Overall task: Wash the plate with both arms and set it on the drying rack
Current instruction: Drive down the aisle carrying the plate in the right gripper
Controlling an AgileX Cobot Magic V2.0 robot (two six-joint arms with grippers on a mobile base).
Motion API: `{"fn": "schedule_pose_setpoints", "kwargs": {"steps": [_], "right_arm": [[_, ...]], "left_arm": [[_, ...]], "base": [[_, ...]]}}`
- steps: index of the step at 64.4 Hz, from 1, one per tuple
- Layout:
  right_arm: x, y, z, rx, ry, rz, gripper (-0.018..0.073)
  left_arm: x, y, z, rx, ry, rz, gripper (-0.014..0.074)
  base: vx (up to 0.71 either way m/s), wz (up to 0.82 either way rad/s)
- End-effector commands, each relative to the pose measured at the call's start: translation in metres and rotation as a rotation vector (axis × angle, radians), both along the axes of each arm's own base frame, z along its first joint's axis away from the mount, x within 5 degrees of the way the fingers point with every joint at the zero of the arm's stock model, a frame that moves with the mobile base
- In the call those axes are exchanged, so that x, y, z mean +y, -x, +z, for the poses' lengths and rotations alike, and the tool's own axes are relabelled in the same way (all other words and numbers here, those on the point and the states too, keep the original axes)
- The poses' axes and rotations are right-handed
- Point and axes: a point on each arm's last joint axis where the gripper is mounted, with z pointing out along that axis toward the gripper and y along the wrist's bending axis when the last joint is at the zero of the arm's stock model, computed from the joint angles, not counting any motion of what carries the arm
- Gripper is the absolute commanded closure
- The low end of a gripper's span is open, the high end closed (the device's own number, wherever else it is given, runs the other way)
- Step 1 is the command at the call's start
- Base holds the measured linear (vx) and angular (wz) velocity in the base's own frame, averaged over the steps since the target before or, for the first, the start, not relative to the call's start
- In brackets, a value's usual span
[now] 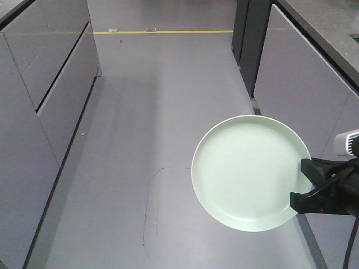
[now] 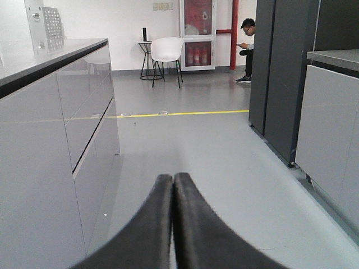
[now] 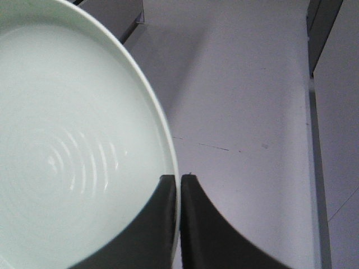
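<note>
Right pincer: clamped on the plate rim; I see the plate reaching out to its left, over the floor.
Left pincer: tips together, empty, plate not in its view.
Nearer arm: right.
Plate contents: nothing.
Rack: I can't see it.

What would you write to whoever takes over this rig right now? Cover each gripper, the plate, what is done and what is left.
Left gripper: shut, holding nothing.
Right gripper: shut on the rim of the plate, holding it in the air above the aisle floor.
Drying rack: not in view.
Done: the plate is picked up. Whether it is washed, cannot tell.
Left: set the plate on the rack.
</note>
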Motion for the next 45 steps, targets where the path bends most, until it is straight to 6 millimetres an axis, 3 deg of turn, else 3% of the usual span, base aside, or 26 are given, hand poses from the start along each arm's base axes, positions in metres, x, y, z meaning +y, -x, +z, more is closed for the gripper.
{"fn": "schedule_pose_setpoints", "kwargs": {"steps": [1,45], "right_arm": [[-0.0001,-0.0034,0.0177,-0.112,-0.026,-0.006,0.0567],[-0.0001,-0.0035,0.0179,-0.113,-0.027,-0.007,0.0567]], "left_arm": [[0.0005,0.0007,0.0023,-0.073,0.004,0.006,0.0602],[0.0005,0.0007,0.0023,-0.073,0.004,0.006,0.0602]], "base": [[0.11,0.0],[0.12,0.0]]}}
